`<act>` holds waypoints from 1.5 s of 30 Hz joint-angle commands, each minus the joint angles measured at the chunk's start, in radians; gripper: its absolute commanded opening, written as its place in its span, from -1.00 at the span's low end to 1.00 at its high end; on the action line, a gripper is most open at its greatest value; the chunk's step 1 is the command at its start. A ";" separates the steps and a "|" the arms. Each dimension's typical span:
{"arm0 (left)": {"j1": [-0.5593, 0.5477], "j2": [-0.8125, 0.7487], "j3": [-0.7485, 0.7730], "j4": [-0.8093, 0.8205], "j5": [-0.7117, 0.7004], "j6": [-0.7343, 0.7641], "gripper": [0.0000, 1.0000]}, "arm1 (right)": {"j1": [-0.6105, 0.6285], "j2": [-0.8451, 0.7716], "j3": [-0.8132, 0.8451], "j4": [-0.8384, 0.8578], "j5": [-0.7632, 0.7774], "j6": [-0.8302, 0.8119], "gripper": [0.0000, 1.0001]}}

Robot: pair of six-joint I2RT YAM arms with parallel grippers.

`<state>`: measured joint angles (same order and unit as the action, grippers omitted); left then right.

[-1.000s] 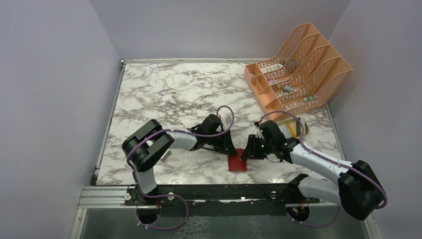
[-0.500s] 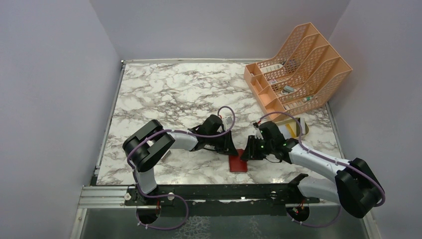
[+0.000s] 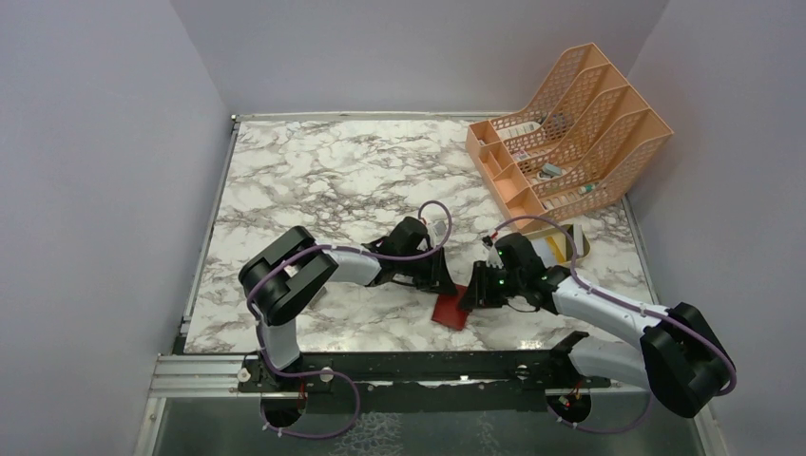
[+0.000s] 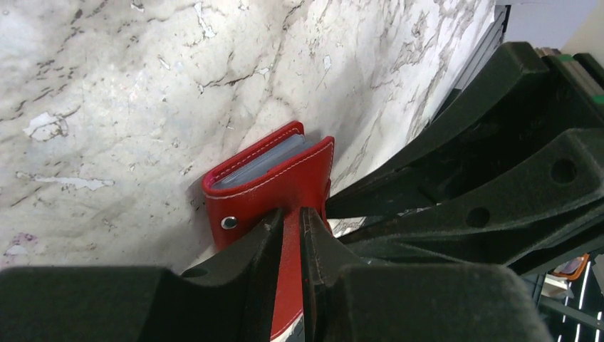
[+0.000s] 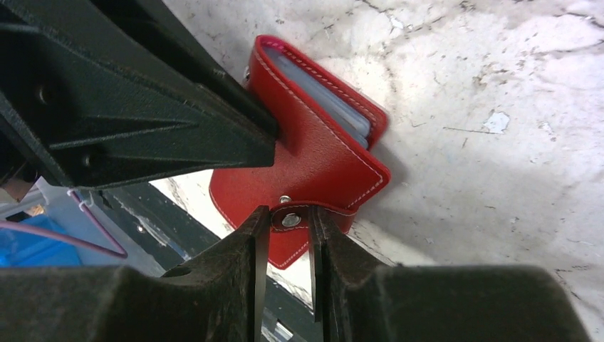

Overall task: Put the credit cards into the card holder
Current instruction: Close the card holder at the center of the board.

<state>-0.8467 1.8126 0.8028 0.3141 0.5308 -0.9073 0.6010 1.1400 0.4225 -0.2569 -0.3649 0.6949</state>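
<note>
The left gripper (image 4: 292, 215) pinches one cover of the card holder (image 4: 274, 182), which lies ajar near the table's (image 3: 285, 190) near edge. The right gripper (image 5: 286, 214) stands narrow around its snap tab (image 5: 292, 219), grip uncertain; if the tab slips, the card holder could fold shut.

- Left arm (image 3: 350, 268): smooth white shells between bulky, rounded black joints.
- Right arm (image 3: 601, 304): the same white and black build, with small green lights (image 3: 501, 281) near the wrist.
- Purple cables (image 3: 439, 217): thin, looping along both arms.
- Left gripper (image 4: 293, 212): matte black, tapered fingers.
- Right gripper (image 5: 285, 214): black fingers on an angular black frame with round holes (image 4: 563, 171).
</note>
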 commanded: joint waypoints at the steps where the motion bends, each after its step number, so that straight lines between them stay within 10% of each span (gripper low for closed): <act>1: -0.034 0.082 -0.010 -0.104 -0.057 0.032 -0.60 | 0.013 -0.005 -0.011 0.072 -0.076 0.005 -0.48; 14: -0.037 0.050 -0.003 -0.134 -0.062 0.029 -0.60 | 0.013 0.015 -0.002 0.071 -0.049 0.014 -0.42; 25: -0.037 -0.212 0.033 -0.468 -0.269 0.110 -0.28 | 0.013 -0.016 -0.014 0.024 -0.004 0.022 -0.48; 45: -0.037 -0.161 -0.124 -0.181 -0.106 0.004 -0.42 | 0.013 -0.023 0.010 -0.027 0.037 0.028 -0.49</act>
<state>-0.8791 1.6218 0.6914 0.0799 0.3855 -0.8883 0.6075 1.1355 0.4118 -0.2256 -0.3969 0.7319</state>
